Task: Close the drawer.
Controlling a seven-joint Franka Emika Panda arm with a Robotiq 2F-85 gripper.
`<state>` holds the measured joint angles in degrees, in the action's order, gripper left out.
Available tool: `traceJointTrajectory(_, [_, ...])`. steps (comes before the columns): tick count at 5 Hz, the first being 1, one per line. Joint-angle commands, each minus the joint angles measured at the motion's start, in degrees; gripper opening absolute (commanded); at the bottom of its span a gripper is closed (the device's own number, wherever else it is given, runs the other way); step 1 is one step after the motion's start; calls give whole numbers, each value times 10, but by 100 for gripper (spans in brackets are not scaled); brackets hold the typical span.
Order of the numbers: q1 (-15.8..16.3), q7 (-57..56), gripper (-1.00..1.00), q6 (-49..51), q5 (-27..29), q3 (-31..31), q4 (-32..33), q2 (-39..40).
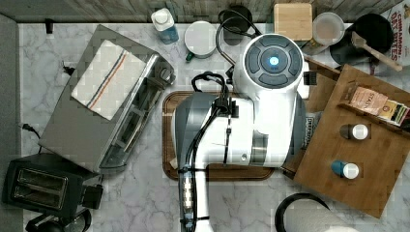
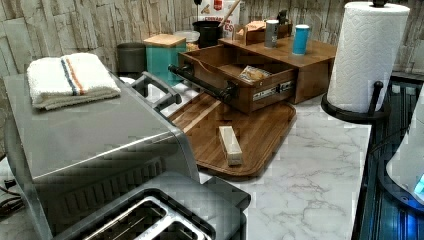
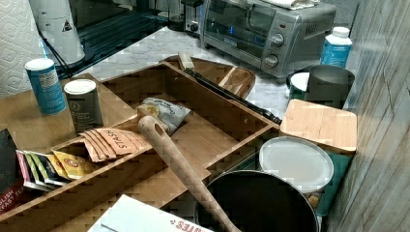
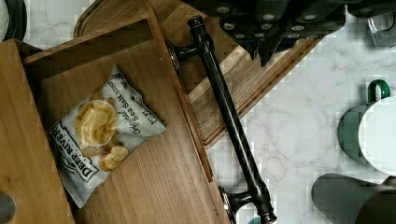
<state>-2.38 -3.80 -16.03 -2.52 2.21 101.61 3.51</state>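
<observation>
- The drawer (image 2: 235,75) stands pulled out from beneath the top panel (image 2: 300,52), its front overhanging the darker tray (image 2: 260,135) on the marble counter (image 2: 310,175); closing it is not yet done.
- A chip bag (image 4: 100,135) lies flat on the drawer's floor, low enough to clear the panel, judging by its thinness.
- The black bar handle (image 4: 229,121) runs along the drawer's front, offering a broad face to push.
- The gripper (image 4: 275,28) hangs above the handle's end, apart from it; its fingers are closed.
- The arm (image 1: 241,121) covers the drawer from above.
</observation>
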Motion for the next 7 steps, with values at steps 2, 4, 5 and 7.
traceJointTrajectory(2, [-1, 0, -100, 0, -5, 0, 0, 0])
traceJointTrajectory(4, [9, -30, -100, -42, -19, -8, -4, 46])
traceJointTrajectory(5, [14, -40, -100, -74, -17, -12, 0, 55])
traceJointTrajectory(7, [33, -1, -100, -165, -45, -22, 8, 100])
